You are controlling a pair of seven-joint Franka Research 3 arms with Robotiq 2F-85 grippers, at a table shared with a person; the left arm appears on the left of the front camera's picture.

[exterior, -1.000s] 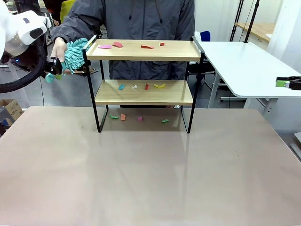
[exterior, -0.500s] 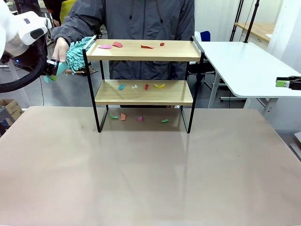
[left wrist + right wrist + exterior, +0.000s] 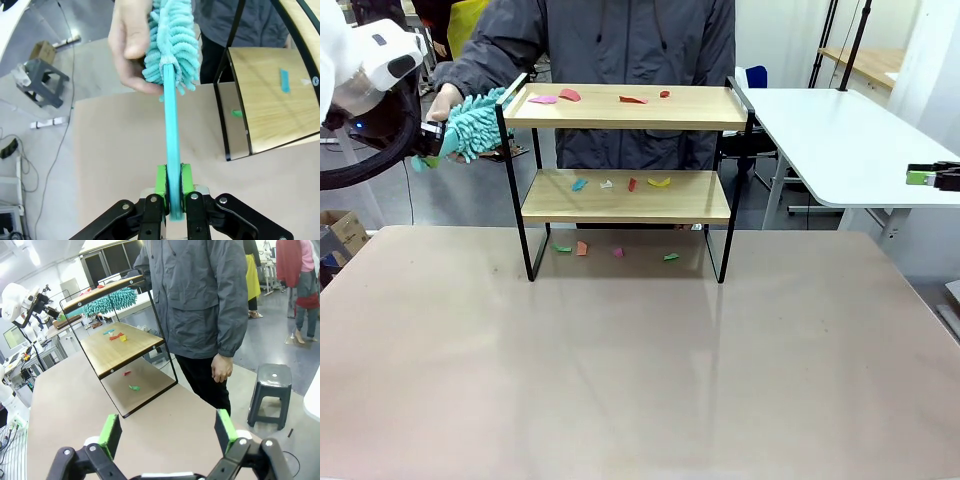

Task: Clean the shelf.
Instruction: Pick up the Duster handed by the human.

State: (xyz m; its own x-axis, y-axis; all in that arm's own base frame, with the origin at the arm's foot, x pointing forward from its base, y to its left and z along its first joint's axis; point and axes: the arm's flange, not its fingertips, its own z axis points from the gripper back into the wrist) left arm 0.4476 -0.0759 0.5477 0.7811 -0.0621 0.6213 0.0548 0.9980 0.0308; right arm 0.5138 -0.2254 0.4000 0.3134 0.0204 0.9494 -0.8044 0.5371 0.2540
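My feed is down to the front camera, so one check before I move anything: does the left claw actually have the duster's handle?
Observer: Yes. In the left wrist view the left claw is shut on the teal handle, with a green pad on either side.
Operator: Is the person holding it too?
Observer: Yes, the person's hand grips the base of the fluffy head.
Operator: And the right claw?
Observer: The right claw is open and holds nothing. It faces the shelf from one end.
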